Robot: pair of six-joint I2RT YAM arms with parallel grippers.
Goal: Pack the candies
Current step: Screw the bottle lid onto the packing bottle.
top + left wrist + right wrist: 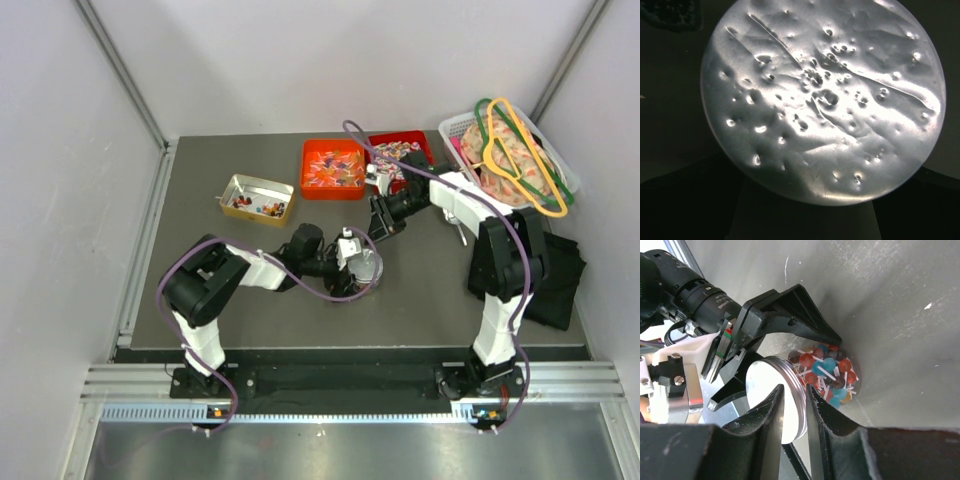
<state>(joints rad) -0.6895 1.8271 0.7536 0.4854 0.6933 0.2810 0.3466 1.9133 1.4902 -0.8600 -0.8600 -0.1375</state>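
A clear jar (840, 372) with a silver screw lid (765, 400) stands upright on the table, full of round red and blue candies (827, 371) on white sticks. My left gripper (352, 262) is open wide across the lid end, one black finger (800, 315) on either side of it. The lid's dented flat face (822, 100) fills the left wrist view. My right gripper (794, 390) hovers just short of the lid's rim, its jaws a narrow gap apart and holding nothing. More candies (333, 170) fill an orange tray.
A second red tray (425, 140) of sweets stands behind the right wrist. A metal tin (257, 187) with a few sweets sits at the back left. At the back right is a white basket (455, 125) with hangers and cloth. A black cloth (562, 275) lies by the right arm.
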